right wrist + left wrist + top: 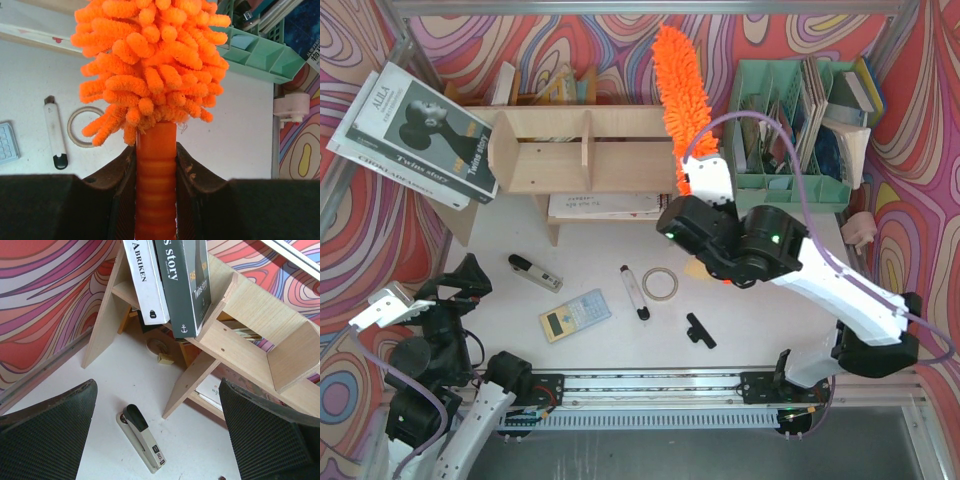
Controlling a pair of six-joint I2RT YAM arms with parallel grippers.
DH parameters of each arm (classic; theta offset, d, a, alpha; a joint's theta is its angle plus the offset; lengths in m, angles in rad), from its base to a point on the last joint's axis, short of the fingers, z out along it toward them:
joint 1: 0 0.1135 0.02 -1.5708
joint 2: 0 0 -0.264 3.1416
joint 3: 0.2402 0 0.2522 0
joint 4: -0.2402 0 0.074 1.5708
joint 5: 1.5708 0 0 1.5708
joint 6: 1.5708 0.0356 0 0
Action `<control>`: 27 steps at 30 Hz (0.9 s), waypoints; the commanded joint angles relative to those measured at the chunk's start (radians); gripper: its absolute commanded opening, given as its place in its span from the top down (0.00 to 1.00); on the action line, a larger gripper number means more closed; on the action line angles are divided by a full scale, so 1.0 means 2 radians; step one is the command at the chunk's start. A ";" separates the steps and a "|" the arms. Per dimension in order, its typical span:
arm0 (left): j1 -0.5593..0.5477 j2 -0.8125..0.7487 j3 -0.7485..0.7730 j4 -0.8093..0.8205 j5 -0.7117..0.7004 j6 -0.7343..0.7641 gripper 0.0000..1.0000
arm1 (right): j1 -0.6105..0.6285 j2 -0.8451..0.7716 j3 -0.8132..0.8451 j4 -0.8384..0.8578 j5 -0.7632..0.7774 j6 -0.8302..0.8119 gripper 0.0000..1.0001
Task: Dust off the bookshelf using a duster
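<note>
One risk I am watching. Right gripper (pixel 156 160) is clamping the duster (pixel 678 85) by its handle; the head is held up in the air, upper centre, over the right end of the bookshelf (pixel 570 150), beside the green organiser (pixel 790 185); a wide sweep could snag that. Left gripper (pixel 157 405) is hanging idle, fingers spread.

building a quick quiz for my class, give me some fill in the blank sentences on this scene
1. The right gripper has its jaws shut on the ____ of the duster.
2. The left gripper has its jaws ____ and holds nothing.
3. In the top view, the mint-green organiser stands to the ____ of the bookshelf.
4. The duster's shaggy head is ____ in colour.

Missing words: handle; open; right; orange.
</note>
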 commanded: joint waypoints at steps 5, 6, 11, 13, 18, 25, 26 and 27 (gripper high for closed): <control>0.003 0.003 -0.005 0.007 -0.001 -0.004 0.02 | -0.009 -0.026 -0.013 0.038 0.008 -0.024 1.00; 0.003 0.003 -0.005 0.007 0.000 -0.004 0.02 | -0.009 -0.024 -0.014 0.044 0.007 -0.028 1.00; 0.003 0.002 -0.005 0.007 -0.001 -0.004 0.02 | -0.009 -0.015 -0.018 0.081 -0.006 -0.059 1.00; 0.003 0.002 -0.005 0.007 -0.002 -0.004 0.02 | -0.009 -0.011 -0.018 0.093 -0.015 -0.068 1.00; 0.003 0.003 -0.006 0.008 -0.001 -0.003 0.02 | -0.010 0.001 -0.016 0.067 0.021 -0.040 1.00; 0.003 0.003 -0.005 0.007 0.000 -0.003 0.02 | -0.038 -0.018 -0.050 0.050 0.036 -0.024 1.00; 0.003 0.003 -0.005 0.007 -0.001 -0.004 0.02 | -0.040 -0.021 -0.052 0.049 0.036 -0.022 1.00; 0.003 0.003 -0.006 0.007 -0.001 -0.003 0.02 | -0.041 -0.024 -0.053 0.048 0.036 -0.021 1.00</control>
